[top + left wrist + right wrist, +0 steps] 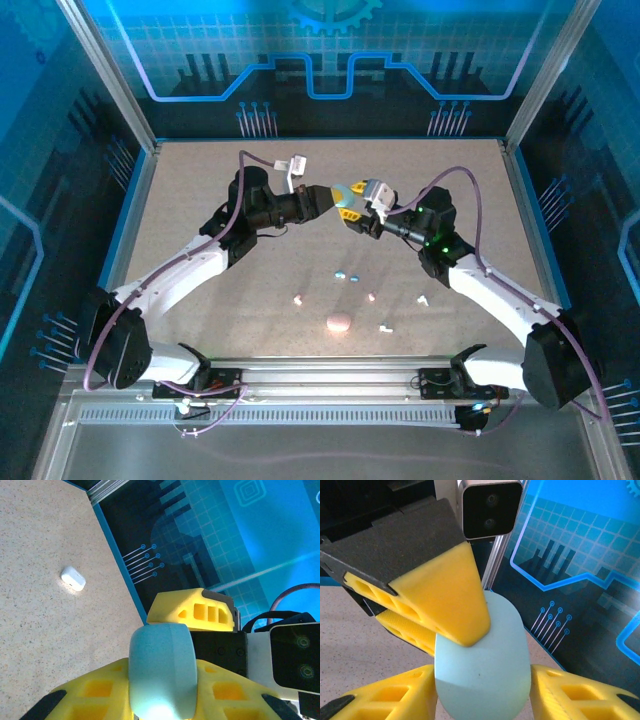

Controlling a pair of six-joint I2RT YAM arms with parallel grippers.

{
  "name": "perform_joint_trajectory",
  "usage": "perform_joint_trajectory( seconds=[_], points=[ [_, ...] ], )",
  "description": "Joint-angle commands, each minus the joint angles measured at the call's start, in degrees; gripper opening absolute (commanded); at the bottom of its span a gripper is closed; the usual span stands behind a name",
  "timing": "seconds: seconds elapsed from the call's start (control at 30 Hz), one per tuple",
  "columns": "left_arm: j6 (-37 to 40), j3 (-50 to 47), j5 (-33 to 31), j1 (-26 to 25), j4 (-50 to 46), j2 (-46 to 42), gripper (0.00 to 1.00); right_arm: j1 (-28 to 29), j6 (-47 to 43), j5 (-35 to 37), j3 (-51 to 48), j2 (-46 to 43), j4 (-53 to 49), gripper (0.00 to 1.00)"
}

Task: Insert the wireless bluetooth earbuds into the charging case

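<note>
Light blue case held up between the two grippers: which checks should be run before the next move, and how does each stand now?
1. Left gripper shut on the light blue case: ok.
2. Right gripper gripping the case firmly: cannot tell; its fingers flank the case.
3. Case lifted off the table: ok.
4. Case lid open for loading: not ok.
5. Earbuds in the case: not ok; the light blue earbuds lie on the table.
</note>
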Motion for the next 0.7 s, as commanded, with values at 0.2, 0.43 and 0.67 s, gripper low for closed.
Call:
perform_joint_trajectory(
  seconds=[0.2,0.43,0.67],
  points=[
    [0.1,0.3,1.7,-0.3,0.3,-1.6,0.23,-0.7,-0.6,-1.0,3.0,0.8,-0.2,0.42],
    [6.7,1.2,0.4,-0.3,-2.9,-3.4,0.48,-2.9,1.1,-8.7,6.2,0.5,-8.7,0.35],
    [32.3,-4.1,-0.3,-0.3,-0.7,-9.1,0.67,-6.4,3.2,-26.6,16.4,3.9,-29.0,0.35]
  ],
)
